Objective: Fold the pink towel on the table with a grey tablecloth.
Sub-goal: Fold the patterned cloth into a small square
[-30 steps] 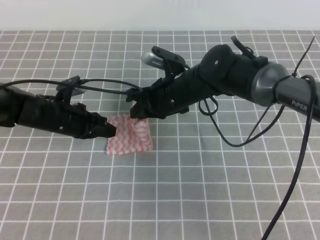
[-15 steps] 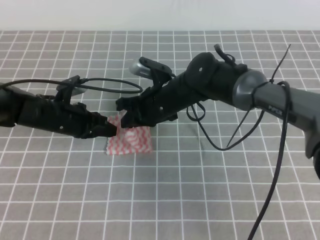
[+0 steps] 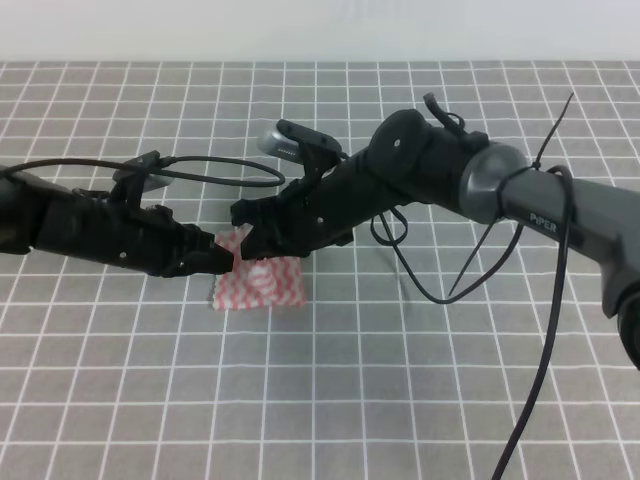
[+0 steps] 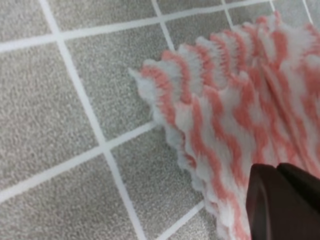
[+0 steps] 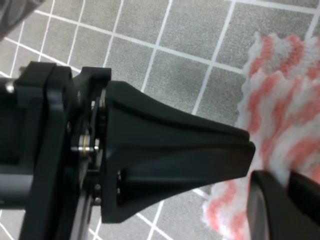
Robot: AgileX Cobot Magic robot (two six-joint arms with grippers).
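Note:
The pink towel (image 3: 262,283) lies folded small on the table with a grey tablecloth (image 3: 400,380), left of centre. My left gripper (image 3: 222,260) is shut on its left edge, low to the cloth. My right gripper (image 3: 246,233) reaches across from the right and is shut on a raised corner just above the left one. The left wrist view shows the wavy pink-and-white towel (image 4: 225,110) running under my shut fingertips (image 4: 280,200). In the right wrist view the towel (image 5: 280,115) sits at right, with the left gripper's fingers (image 5: 165,145) close beside it.
Both black arms crowd together over the towel. A loose black cable (image 3: 460,270) hangs from the right arm and loops down toward the cloth. White grid lines cover the tablecloth, and a pale wall (image 3: 320,30) borders the far edge.
The right arm has swung left, carrying the towel's corner toward the left gripper. The towel looks smaller and more bunched. The left arm has barely moved.

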